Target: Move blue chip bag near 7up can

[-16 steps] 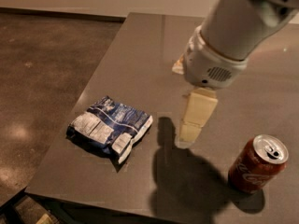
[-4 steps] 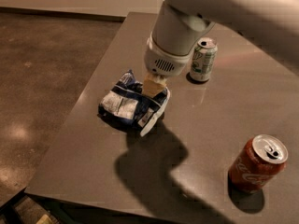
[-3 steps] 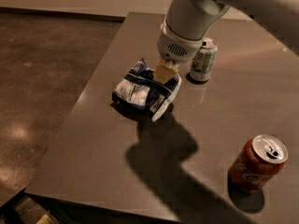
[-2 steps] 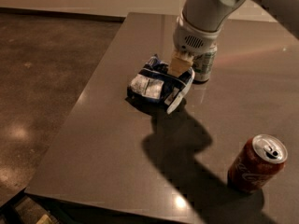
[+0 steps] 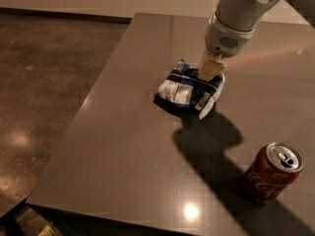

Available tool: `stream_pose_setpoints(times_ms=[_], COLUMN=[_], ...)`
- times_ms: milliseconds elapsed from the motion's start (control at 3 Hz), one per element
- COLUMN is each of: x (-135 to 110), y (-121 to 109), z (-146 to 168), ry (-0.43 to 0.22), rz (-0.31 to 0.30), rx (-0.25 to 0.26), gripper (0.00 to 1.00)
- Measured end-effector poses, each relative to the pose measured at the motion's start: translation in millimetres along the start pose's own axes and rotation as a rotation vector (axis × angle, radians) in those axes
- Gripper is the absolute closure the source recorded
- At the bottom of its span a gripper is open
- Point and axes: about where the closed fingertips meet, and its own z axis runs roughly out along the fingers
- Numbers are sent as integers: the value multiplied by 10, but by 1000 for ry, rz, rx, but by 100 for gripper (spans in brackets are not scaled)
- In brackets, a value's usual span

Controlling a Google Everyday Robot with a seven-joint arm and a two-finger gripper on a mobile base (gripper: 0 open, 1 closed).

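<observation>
The blue chip bag, crumpled dark blue foil with white and silver panels, is in the middle of the dark table. My gripper comes down from the upper right on a white arm. Its cream fingers are shut on the bag's far right edge. The bag hangs tilted from the gripper, with its left part low over the table. The 7up can does not show; the gripper and arm cover the spot just behind the bag.
A red-orange cola can stands at the front right of the table. The table's left edge runs diagonally, with brown floor beyond it. The arm's shadow lies between the bag and the cola can.
My gripper has carried the chip bag from the table's left side rightward and back. The silver-green can, seen beside the gripper earlier, is now covered by the gripper.
</observation>
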Motion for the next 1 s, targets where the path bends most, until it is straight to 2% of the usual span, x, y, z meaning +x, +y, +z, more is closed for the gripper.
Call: stream_pose_setpoints(times_ms=[333,667,1000], x=[301,503,608], y=[-20,-93,-196], z=[65,78,66], ry=[36,53,60], rz=[-8,3,7], rx=[-34,-33,-17], gripper=[100,85,62])
